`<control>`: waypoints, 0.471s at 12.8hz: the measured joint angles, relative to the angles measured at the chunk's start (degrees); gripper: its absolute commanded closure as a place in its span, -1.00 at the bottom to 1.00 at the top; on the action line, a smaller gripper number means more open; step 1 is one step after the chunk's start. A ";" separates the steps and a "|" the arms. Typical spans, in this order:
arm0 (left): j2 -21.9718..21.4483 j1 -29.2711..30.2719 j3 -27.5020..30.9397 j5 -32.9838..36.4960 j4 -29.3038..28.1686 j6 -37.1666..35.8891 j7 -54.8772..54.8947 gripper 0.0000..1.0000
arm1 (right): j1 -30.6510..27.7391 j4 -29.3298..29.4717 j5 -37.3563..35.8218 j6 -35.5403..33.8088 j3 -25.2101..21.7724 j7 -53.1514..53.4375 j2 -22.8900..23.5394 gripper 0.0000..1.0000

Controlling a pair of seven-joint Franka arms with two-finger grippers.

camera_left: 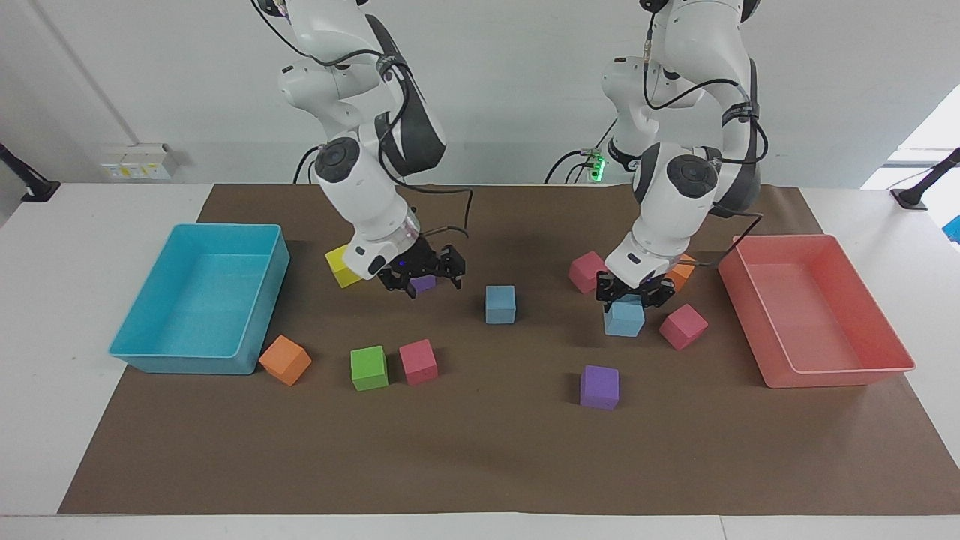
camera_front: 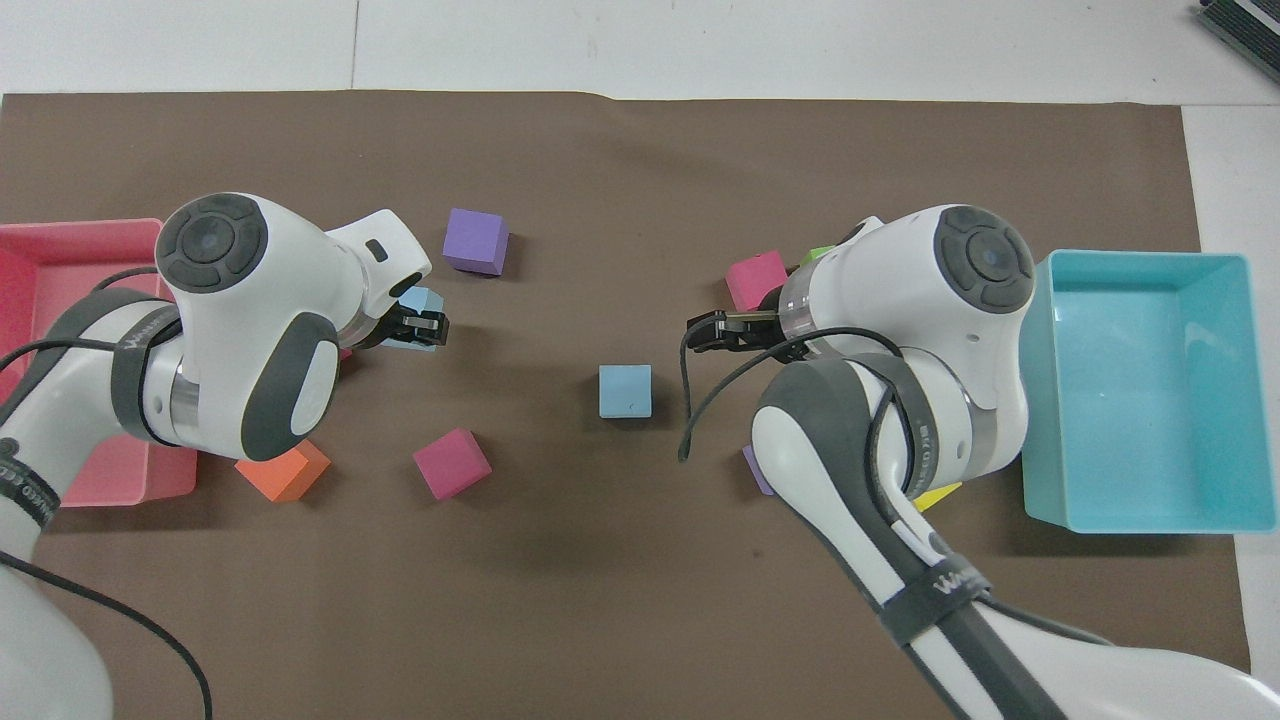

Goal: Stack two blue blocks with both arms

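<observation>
1. I see one blue block [camera_left: 500, 304] sitting alone on the brown mat [camera_left: 480, 450] near the middle of the counter [camera_left: 45, 315], with nothing touching it. In the overhead view it lies in the open gap between the two arms.

2. The second blue block [camera_left: 624, 318] is gripped from above by my left hand [camera_left: 632, 295], toward the left arm's end of the counter, between a pink cube [camera_left: 683, 326] and a magenta cube [camera_left: 587, 271]. It is lifted well clear of the mat.

3. My right hand [camera_left: 421, 278] is empty, its fingers spread wide, hanging near another pink cube beside the green cube, well apart from the free blue block.

4. By my reading, the base block is placed and the top block is in hand, so roughly half is done. What is left: carry the held block over to the free one, line it up, set it on top and let go.

5. A purple cube [camera_left: 599, 386] lies near the held block but farther from the robots. The green cube [camera_left: 369, 367], the pink cube [camera_left: 418, 361] beside it and the turquoise bin [camera_left: 150, 352] sit well out of that path.
</observation>
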 measured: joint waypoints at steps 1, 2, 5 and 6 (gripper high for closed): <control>0.01 -1.55 -0.04 0.02 0.00 -0.01 -1.82 0.79 | -0.93 -0.21 4.10 -0.57 0.00 -3.03 0.51 -0.95; 0.01 -3.40 -0.06 0.04 0.01 -0.01 -3.90 0.80 | -1.56 -0.42 7.20 -0.68 -0.01 -5.18 0.96 -0.71; 0.04 -9.61 -0.09 0.11 0.03 0.01 -10.48 0.80 | -2.26 -1.76 16.99 -0.79 0.02 -11.36 2.17 0.30; 0.04 -11.04 -0.08 0.15 0.08 0.07 -11.96 0.80 | -2.29 -2.55 20.37 -0.79 0.02 -13.73 2.67 0.80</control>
